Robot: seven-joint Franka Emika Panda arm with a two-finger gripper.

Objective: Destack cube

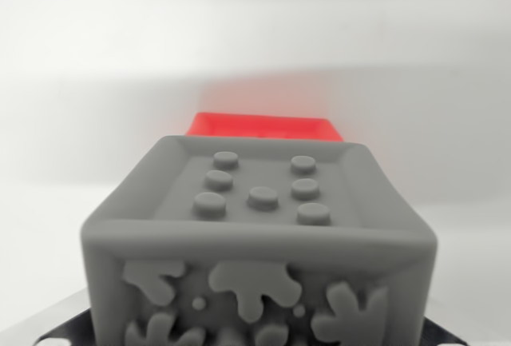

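Note:
A grey cube [259, 234] fills the lower half of the wrist view, very close to the camera. Its recessed top face carries several round studs and its near face has raised splat shapes. Dark slivers of my gripper [257, 336] show at the bottom left and bottom right corners, pressed against the cube's two sides, so it looks shut on the grey cube. Behind the grey cube, farther off, only the top edge of a red cube [263, 125] shows; the rest of it is hidden.
A plain white surface [88, 82] and white backdrop surround the cubes, with a soft red glow around the red cube. Nothing else is in view.

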